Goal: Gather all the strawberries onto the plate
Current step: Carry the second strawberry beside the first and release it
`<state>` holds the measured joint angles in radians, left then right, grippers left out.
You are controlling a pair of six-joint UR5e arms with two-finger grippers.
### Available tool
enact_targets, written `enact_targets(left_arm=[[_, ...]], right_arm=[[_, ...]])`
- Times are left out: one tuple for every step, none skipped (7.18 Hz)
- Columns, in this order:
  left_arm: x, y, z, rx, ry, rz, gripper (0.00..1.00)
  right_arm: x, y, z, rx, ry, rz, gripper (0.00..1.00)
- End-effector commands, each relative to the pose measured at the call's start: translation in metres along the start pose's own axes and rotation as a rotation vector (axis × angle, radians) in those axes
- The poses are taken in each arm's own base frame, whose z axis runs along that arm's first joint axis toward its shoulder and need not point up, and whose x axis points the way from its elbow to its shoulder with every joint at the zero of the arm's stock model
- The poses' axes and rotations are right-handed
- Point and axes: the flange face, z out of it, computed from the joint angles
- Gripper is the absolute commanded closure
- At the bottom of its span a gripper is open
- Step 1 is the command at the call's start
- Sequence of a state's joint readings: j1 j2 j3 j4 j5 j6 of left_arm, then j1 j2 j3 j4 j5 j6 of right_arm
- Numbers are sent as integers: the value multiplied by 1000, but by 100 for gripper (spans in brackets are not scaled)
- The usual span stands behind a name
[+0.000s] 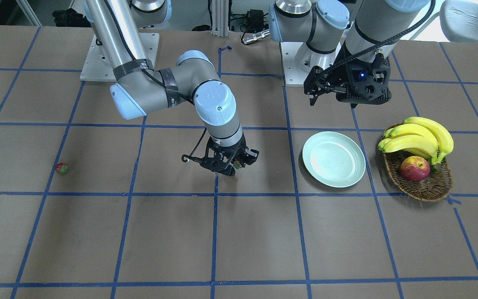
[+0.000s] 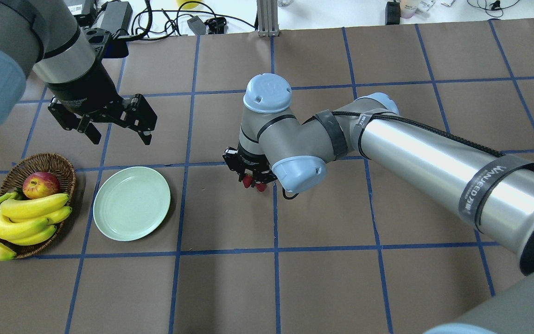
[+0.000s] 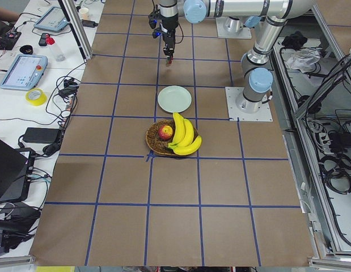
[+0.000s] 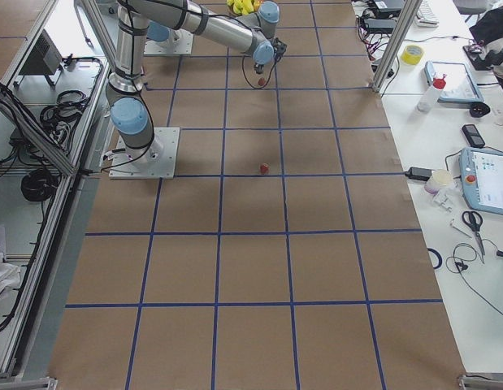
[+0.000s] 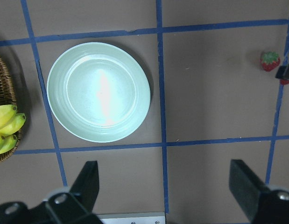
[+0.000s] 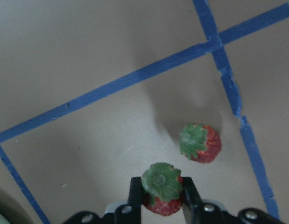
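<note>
Elbow bent, wrist straight down: right gripper [image 6: 161,183] pinching one strawberry [image 6: 159,198] by its sides, leafy cap toward the wrist. Just beyond the fingers [image 6: 135,196], apart from them, a second strawberry [image 6: 200,143] on the table [image 6: 88,70]. Off to one side, the plate [image 2: 131,203], below the hovering left gripper [image 2: 121,138], spread wide. Well off the other way, a third strawberry [image 1: 61,168]. Strap [image 2: 492,181] lettering on the right arm partly legible

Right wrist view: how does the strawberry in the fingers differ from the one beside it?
The gripped strawberry is pinched between the fingers of the right gripper, cap facing the camera; the loose strawberry lies free on the table, tipped so its red side shows. Both are red with green leafy caps, similar in size.
</note>
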<state>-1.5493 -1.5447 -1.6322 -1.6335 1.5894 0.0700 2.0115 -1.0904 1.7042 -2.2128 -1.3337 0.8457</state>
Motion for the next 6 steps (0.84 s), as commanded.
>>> enact_targets(left_arm=[[0,0,1,-2,0,1,0],[2,1,5,-12,1,2,0],[8,5,10,-20,-7,18,0],[9,5,10,-19,-7,19,0],[9,5,10,-19,-7,19,0],[9,4,8,-10,-7,19,0]], right_arm=[[-17,-7,20,-38,-23,12,70],[-18,-3,30,-43,-6,5,68],[-14,-1,35,-45,8,7,51],[-13,0,38,-49,13,8,30],[-13,0,37,-48,12,8,22],[-14,0,35,-47,8,7,19]])
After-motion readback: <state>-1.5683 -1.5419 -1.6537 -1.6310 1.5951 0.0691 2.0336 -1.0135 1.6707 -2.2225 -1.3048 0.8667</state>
